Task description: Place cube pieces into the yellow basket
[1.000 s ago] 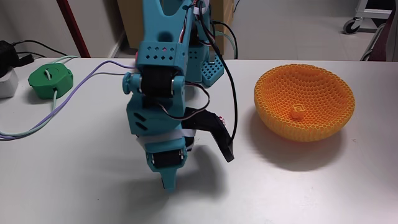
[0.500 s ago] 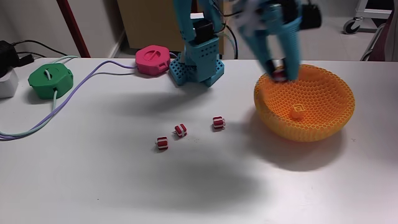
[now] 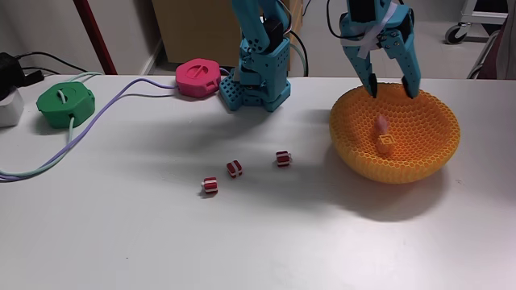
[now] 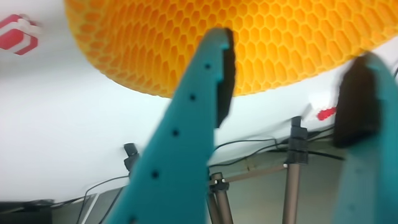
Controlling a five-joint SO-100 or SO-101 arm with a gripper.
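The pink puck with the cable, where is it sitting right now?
In the fixed view the pink puck sits at the table's far edge, left of centre, touching or nearly touching the left side of the teal arm base.

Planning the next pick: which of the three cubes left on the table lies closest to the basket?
The rightmost cube in the fixed view, nearest the yellow basket; the middle cube and left cube lie progressively farther away.

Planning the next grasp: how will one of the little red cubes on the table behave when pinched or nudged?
The red cube looks tiny beside the gripper, so probably light and easily knocked away. Its flat faces suggest it slides or tumbles rather than rolls. It looks rigid, likely plastic.
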